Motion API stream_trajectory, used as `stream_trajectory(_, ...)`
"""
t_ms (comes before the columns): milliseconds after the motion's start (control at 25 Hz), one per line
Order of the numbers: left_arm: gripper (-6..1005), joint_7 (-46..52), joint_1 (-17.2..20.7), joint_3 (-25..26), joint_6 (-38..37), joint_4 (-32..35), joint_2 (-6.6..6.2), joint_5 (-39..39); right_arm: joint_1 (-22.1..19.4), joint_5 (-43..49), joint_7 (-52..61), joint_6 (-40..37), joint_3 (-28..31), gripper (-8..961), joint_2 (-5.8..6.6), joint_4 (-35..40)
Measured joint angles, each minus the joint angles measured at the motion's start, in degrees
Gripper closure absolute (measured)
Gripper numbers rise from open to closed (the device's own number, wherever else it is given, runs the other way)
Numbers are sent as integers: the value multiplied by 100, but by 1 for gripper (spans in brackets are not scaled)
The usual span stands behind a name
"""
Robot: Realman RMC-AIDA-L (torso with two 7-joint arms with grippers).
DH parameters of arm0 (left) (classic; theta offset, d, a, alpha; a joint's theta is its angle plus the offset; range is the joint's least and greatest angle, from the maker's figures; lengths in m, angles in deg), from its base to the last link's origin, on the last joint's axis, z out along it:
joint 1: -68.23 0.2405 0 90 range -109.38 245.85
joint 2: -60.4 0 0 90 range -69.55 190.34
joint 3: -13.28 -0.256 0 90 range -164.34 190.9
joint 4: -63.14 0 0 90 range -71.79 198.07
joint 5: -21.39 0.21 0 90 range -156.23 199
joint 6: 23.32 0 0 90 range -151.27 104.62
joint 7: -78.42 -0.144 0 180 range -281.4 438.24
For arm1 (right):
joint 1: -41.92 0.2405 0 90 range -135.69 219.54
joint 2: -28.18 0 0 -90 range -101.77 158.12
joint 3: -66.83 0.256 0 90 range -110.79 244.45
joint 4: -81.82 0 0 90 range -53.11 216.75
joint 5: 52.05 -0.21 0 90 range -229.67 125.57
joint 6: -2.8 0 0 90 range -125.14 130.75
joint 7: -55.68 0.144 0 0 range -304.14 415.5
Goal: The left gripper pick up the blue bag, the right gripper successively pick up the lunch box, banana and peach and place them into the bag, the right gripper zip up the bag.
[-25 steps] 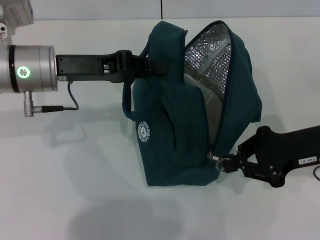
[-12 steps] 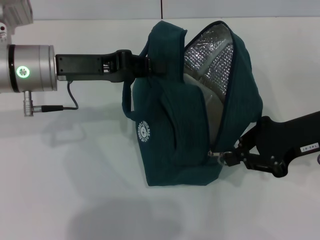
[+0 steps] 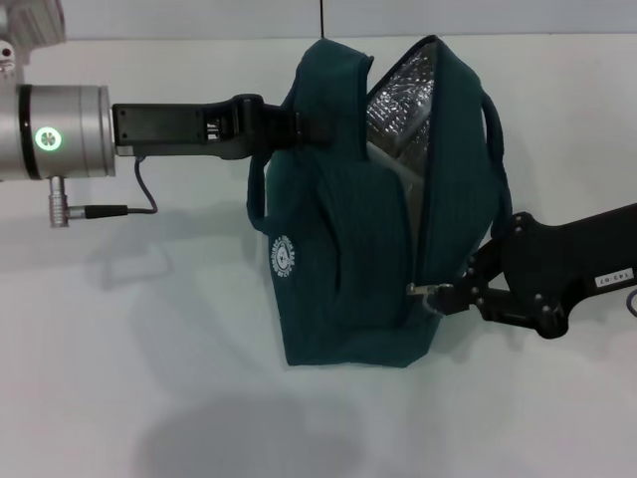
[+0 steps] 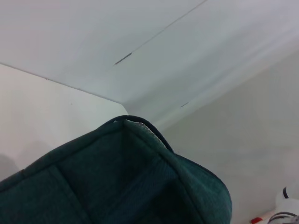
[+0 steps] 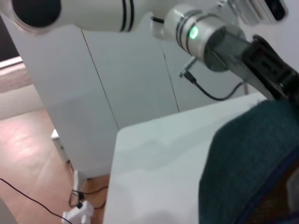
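We hold the blue bag [image 3: 348, 259] upright on the white table [image 3: 149, 329] with our left gripper [image 3: 284, 131] clamped on its handle, bracing it so our right gripper [image 3: 438, 296], pinching the zipper pull [image 3: 416, 290] low on the bag's side, can draw the opening shut.

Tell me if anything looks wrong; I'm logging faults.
Nothing stands out. The left gripper holds the blue bag up by a handle; the right gripper grips the zipper pull low on the half-open mouth.
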Motion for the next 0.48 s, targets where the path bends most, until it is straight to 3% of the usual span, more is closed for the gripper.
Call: stream_trajectory(480, 967, 12, -22, 0, 74, 1, -8, 0, -6, 363, 328, -14, 6, 913, -59, -59)
